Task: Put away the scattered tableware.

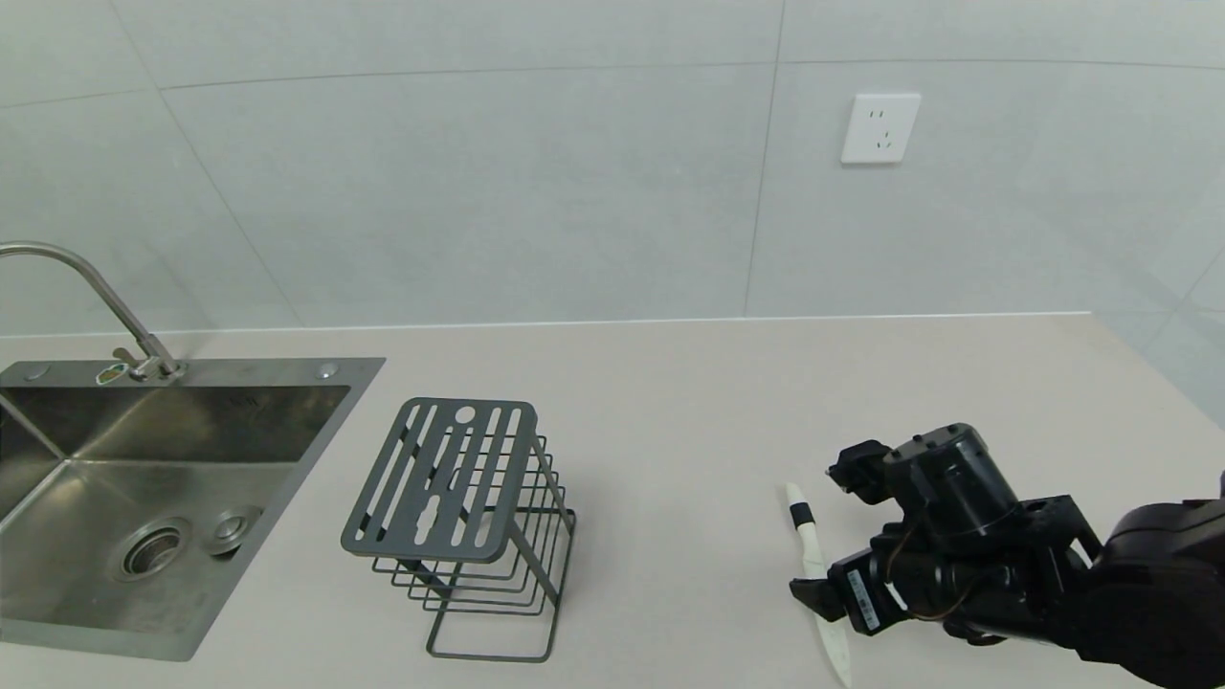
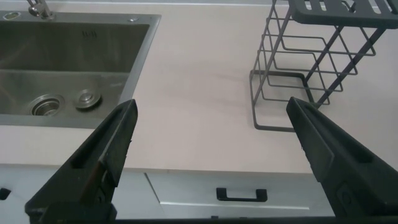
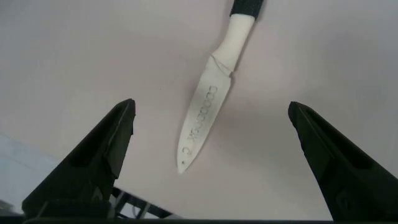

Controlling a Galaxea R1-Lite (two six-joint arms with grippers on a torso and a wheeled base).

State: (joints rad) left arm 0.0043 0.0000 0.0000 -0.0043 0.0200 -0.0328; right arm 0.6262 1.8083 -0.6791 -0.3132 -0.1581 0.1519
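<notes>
While my right pincer [image 1: 828,531] hangs released over it, the white, black-banded knife [image 1: 812,555] lies flat on the beige countertop [image 1: 670,431]. My left pincer [image 2: 211,104]: likewise spread, grasping nothing.

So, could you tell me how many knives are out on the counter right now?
1. The white knife lies flat on the counter, right of the rack, under the open right gripper. The arm may hide more.

This is a kitchen: a steel sink [image 1: 191,421] with a curved tap [image 1: 115,306] is set into a pale counter [image 1: 718,402], grey wall tiles [image 1: 478,191] carry a socket [image 1: 879,127], a wire rack [image 1: 431,547] stands beside the sink, and a drawer [image 2: 241,194] sits beneath.
</notes>
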